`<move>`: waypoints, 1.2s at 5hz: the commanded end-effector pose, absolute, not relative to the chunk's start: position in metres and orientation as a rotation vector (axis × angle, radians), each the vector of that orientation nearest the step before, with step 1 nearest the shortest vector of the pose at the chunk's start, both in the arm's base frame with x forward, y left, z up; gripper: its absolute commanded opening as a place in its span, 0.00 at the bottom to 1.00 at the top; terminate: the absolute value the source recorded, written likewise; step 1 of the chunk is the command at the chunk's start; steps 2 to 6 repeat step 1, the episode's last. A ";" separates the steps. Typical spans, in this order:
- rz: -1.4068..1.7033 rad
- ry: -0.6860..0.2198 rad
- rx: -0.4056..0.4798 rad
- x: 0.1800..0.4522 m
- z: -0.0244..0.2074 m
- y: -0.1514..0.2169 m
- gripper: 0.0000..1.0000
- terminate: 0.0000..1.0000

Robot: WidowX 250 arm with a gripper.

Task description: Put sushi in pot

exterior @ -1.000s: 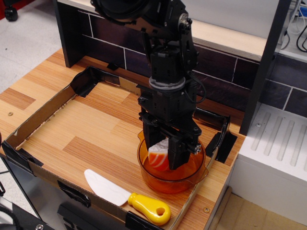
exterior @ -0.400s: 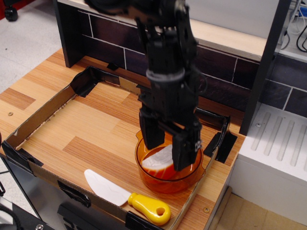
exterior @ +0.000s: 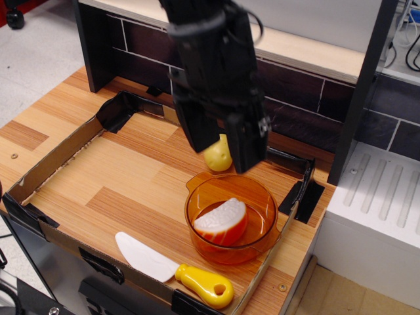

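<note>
The sushi [exterior: 221, 222], an orange wedge with a white rice side, lies inside the amber transparent pot [exterior: 261, 237] at the front right of the wooden tray. My black gripper [exterior: 225, 146] hangs open and empty above the pot's far rim, clear of the sushi. Its two fingers [exterior: 251, 147] point down with a wide gap between them.
A yellow-green toy potato [exterior: 218, 156] sits just behind the pot, seen between my fingers. A white toy knife with a yellow handle [exterior: 173, 268] lies at the tray's front edge. Low cardboard walls [exterior: 56, 157] ring the tray. A white appliance [exterior: 380, 216] stands to the right.
My gripper let go of the sushi, which now lies in the pot, and rose up and back away from it.
</note>
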State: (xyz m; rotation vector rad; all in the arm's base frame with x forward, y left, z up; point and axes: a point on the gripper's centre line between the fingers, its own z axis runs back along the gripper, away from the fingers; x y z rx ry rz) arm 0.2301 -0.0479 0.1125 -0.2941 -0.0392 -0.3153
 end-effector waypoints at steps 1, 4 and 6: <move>-0.324 -0.088 -0.289 0.238 0.126 -0.046 1.00 1.00; -0.324 -0.088 -0.289 0.238 0.126 -0.046 1.00 1.00; -0.324 -0.088 -0.289 0.238 0.126 -0.046 1.00 1.00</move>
